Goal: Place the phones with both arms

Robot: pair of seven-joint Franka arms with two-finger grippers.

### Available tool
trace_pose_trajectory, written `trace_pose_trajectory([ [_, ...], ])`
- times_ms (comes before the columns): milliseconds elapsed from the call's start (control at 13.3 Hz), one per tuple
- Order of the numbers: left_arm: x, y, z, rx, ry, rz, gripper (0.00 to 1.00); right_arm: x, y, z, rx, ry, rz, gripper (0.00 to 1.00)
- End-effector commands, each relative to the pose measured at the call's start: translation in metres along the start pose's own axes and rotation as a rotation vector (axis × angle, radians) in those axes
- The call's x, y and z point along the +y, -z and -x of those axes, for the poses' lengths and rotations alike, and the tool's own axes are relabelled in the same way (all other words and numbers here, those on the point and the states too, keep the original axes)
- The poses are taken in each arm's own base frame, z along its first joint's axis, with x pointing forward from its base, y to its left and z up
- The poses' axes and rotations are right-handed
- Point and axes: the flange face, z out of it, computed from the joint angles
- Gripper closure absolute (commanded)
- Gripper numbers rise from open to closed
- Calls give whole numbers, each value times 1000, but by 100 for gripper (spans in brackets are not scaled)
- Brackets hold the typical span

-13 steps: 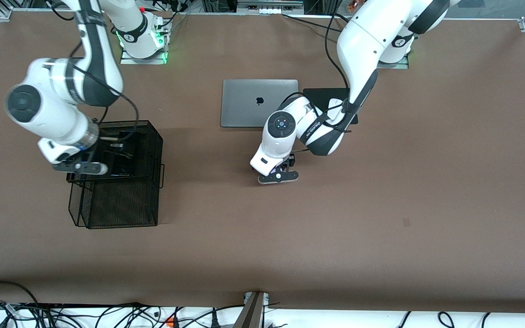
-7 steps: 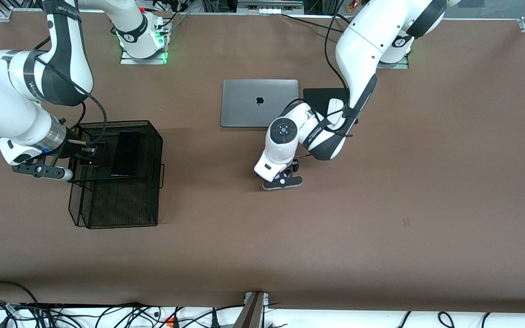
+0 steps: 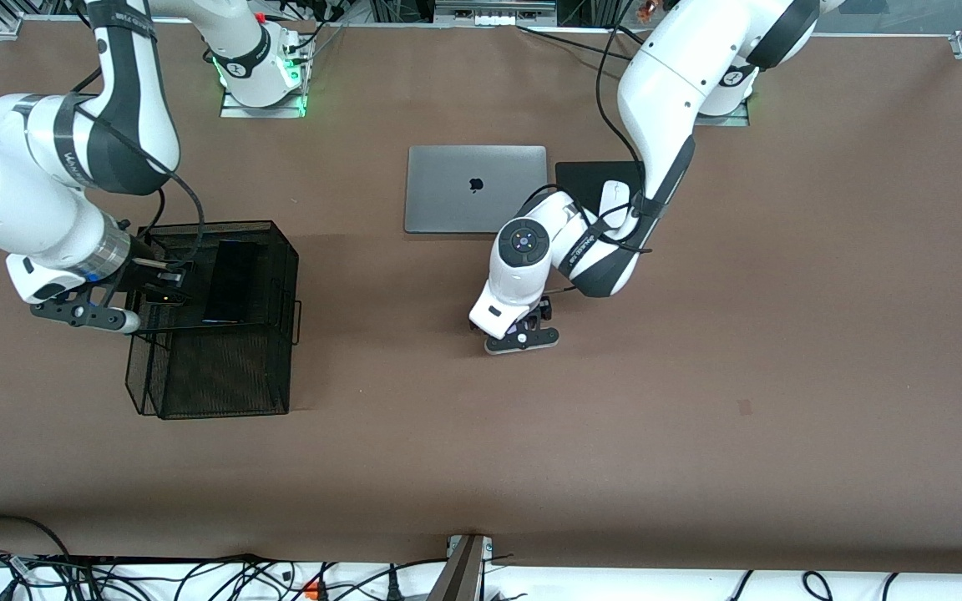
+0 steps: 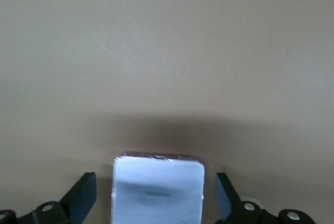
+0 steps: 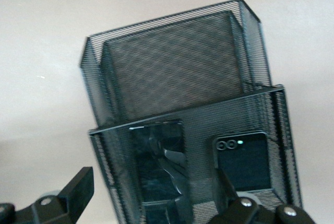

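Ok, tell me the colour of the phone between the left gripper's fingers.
White, best in the left wrist view.

Left gripper (image 3: 523, 334) low over mid-table, jaws wide; right gripper (image 3: 143, 300) raised, jaws wide too.

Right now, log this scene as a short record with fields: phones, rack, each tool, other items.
phones in rack: long slim black phone and small black phone with camera lenses, both in the mesh rack's upper tray
third phone: white phone flat on the table, between the left tool's fingers
left tool: open, low over the white phone, not touching it
right tool: open, over the rack's edge
other items: closed laptop, mouse on black pad
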Motion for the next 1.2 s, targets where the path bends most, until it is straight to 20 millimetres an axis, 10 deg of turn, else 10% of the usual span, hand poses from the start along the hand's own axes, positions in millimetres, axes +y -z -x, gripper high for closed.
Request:
trace_pose_trajectory([
  [0, -39, 70, -39, -10, 45, -38, 0, -69, 15, 5, 22, -51, -40, 0],
  [375, -119, 146, -76, -86, 49, -96, 0, -251, -20, 40, 10, -94, -111, 1],
  [676, -203, 175, -112, -134, -26, -125, 0, -387, -97, 78, 50, -60, -108, 1],
  [901, -267, 196, -136, -151, -50, -125, 0, -446, -174, 126, 126, 39, -124, 1],
  [1126, -340, 207, -156, -160, -76, -115, 0, -462, -224, 147, 227, 144, -79, 2],
])
